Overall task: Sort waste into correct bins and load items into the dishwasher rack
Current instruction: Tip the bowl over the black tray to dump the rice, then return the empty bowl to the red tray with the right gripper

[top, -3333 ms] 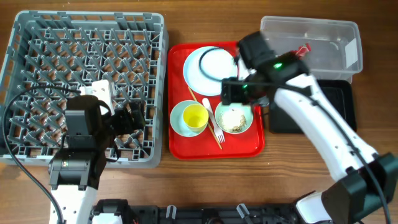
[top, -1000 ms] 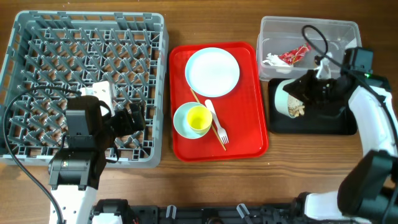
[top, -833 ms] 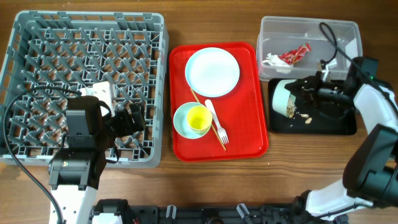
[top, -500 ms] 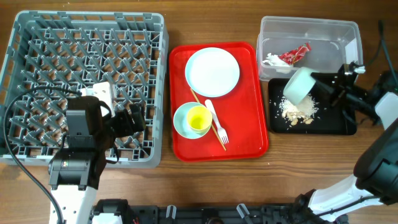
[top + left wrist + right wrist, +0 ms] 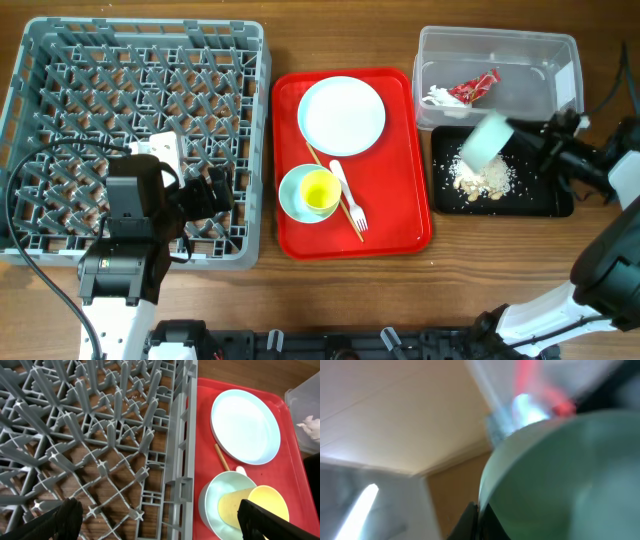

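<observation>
Blurred mint bowl (image 5: 483, 140), loose beige crumbs (image 5: 482, 182)

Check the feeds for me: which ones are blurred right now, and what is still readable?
Overhead: sharp, except the bowl above the black tray, which is motion-smeared; the crumbs under it read clearly. Left wrist: crisp on rack and plate. Right wrist: badly blurred, the bowl's green fills the lower right of the frame, with a red smear behind it that cannot be identified.
</observation>
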